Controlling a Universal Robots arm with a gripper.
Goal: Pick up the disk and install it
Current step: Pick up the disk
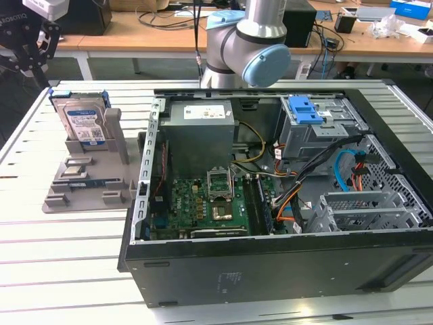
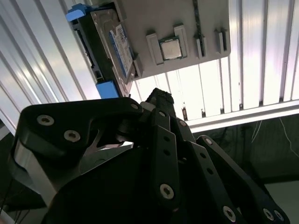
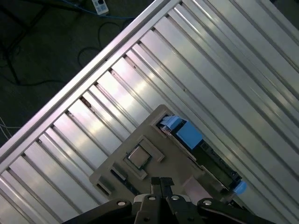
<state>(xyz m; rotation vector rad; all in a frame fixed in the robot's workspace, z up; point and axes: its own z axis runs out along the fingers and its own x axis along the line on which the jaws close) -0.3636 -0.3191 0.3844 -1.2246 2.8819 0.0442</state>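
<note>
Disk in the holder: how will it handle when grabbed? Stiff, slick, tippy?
Likely rigid: the disk is a metal slab. Its bare faces may be slick; the blue rails look grippier. Standing on edge in the grey holder, it might tip if nudged.

Slatted aluminium table (image 1: 61,257) bearing two items: a grey parts holder (image 1: 108,184) toward the exterior view's left, and an open black computer case (image 1: 270,271) just beside it, toward the right.

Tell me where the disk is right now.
The disk stands upright in the grey holder on the exterior view's left, beside the open computer case, on the slatted table.
</note>
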